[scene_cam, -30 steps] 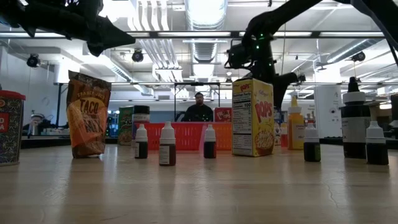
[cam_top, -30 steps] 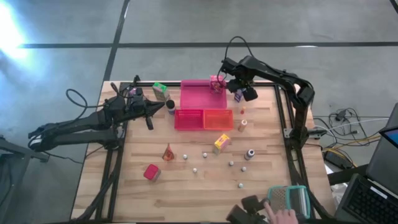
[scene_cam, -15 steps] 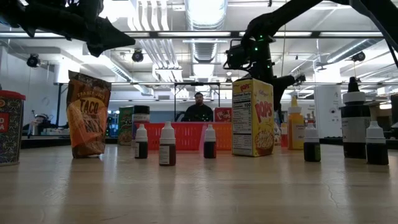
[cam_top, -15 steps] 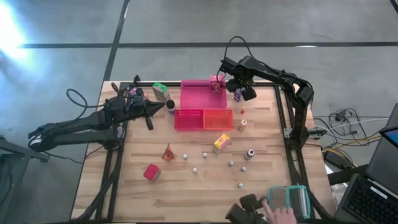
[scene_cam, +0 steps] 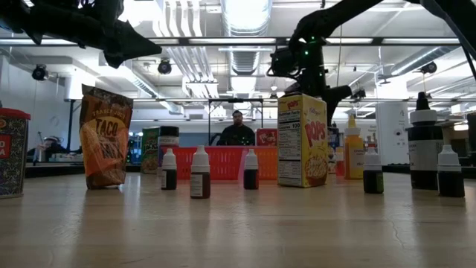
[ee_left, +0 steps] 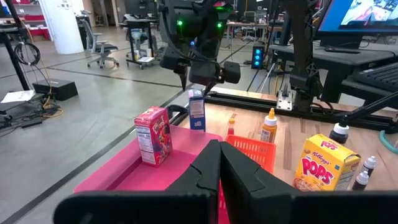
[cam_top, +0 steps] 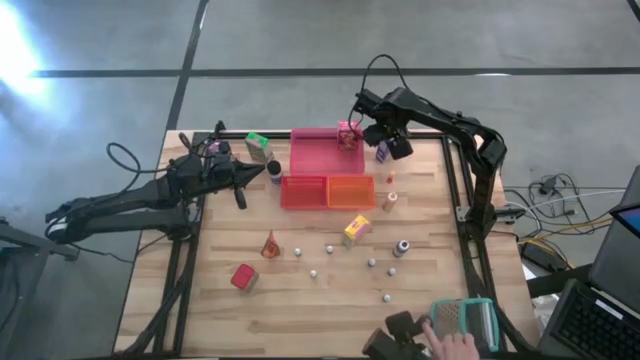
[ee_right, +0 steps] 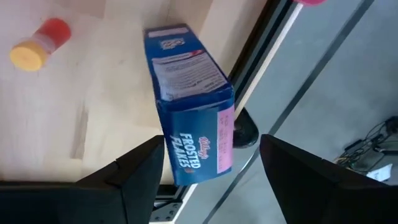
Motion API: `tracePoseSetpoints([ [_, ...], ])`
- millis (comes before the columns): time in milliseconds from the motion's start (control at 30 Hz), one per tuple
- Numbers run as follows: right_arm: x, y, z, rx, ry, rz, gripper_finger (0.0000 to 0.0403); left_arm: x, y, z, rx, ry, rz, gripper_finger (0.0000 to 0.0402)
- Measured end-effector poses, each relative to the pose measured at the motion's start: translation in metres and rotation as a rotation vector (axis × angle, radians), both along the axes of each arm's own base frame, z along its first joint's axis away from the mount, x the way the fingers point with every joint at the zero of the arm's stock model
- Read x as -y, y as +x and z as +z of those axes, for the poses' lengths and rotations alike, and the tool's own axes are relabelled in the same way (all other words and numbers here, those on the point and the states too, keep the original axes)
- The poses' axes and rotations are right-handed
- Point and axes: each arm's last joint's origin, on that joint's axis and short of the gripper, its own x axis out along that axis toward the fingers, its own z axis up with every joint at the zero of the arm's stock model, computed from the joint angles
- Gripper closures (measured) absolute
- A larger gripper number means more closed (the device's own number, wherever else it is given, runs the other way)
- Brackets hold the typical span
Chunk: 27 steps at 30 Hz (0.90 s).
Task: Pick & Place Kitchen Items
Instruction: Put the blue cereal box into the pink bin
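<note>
A blue carton (ee_right: 193,118) stands upright on the table just right of the big pink tray (cam_top: 322,158), also showing in the high view (cam_top: 382,153) and the left wrist view (ee_left: 197,110). My right gripper (ee_right: 212,139) hangs over it, pointing steeply down and open. One finger stands on either side of the carton's top, with a gap showing at one side. A pink carton (cam_top: 347,134) stands in the tray's far right corner. My left gripper (cam_top: 270,170) is shut and level, hovering left of the trays and holding nothing.
A red basket (cam_top: 303,190) and an orange basket (cam_top: 350,190) sit near the pink tray. A yellow carton (cam_top: 356,229), a red carton (cam_top: 243,276), an orange bag (cam_top: 270,244) and small bottles dot the near half. A person's hand holds a teal mesh thing (cam_top: 465,322).
</note>
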Motion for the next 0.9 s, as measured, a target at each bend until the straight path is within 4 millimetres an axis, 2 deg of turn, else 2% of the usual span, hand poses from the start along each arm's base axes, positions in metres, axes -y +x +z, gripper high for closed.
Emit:
tracePoseSetpoints([
  [267, 0.002, 0.002, -0.014, -0.037, 0.036, -0.015, 0.0129, 0.0, 0.0, 0.0, -0.001, -0.001, 0.0, 0.0392],
  [600, 0.016, 0.004, -0.05, -0.08, 0.129, -0.065, 0.0164, 0.0, 0.0, -0.002, -0.012, -0.014, -0.004, 0.0392],
  [900, 0.026, -0.001, -0.059, -0.087, 0.137, -0.117, 0.0188, 0.0, 0.0, -0.002, -0.012, -0.015, -0.004, 0.0392],
])
